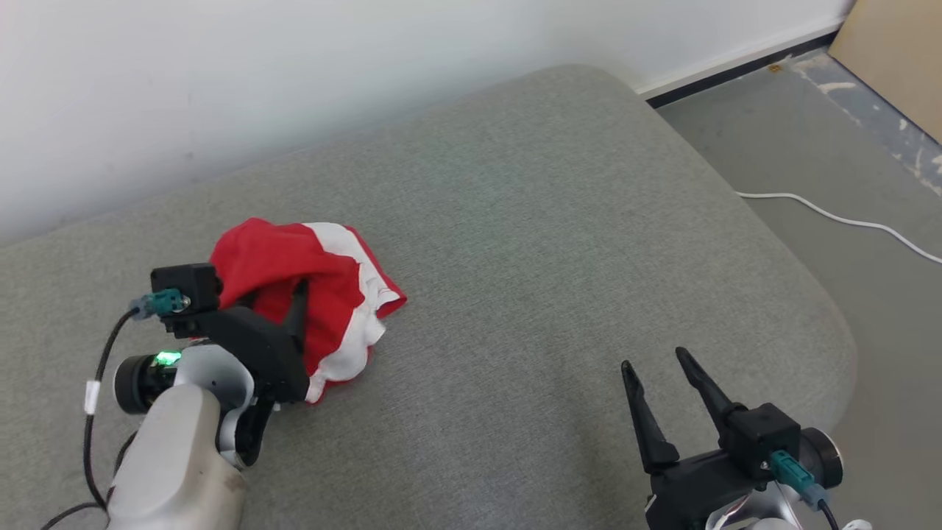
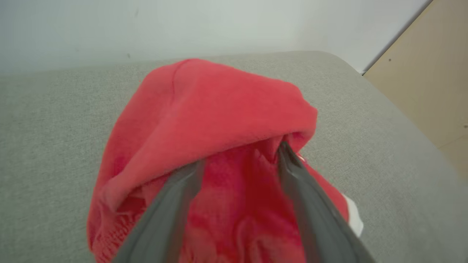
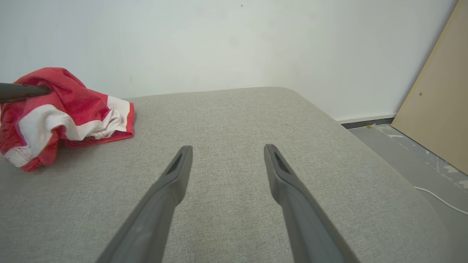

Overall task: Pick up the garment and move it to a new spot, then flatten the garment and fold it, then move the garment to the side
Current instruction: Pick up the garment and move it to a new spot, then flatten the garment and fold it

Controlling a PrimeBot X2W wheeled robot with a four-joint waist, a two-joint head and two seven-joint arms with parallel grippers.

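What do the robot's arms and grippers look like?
Both the left gripper and the right gripper have two long, dark, tapering fingers on a black body. A teal connector with a black cable plugs into each one. The left forearm is pale grey, with a green light at the wrist and a white tag on its cable.

We see bare grey cushion (image 1: 559, 243) across the middle and right, free passage ahead of the right gripper (image 3: 226, 148) with its fingers spread. On the left, the crumpled red-and-white garment (image 1: 331, 294) heaps up over the left gripper (image 2: 241, 155), fingers parted inside it. The white wall (image 1: 221, 88) bounds the far edge close behind.
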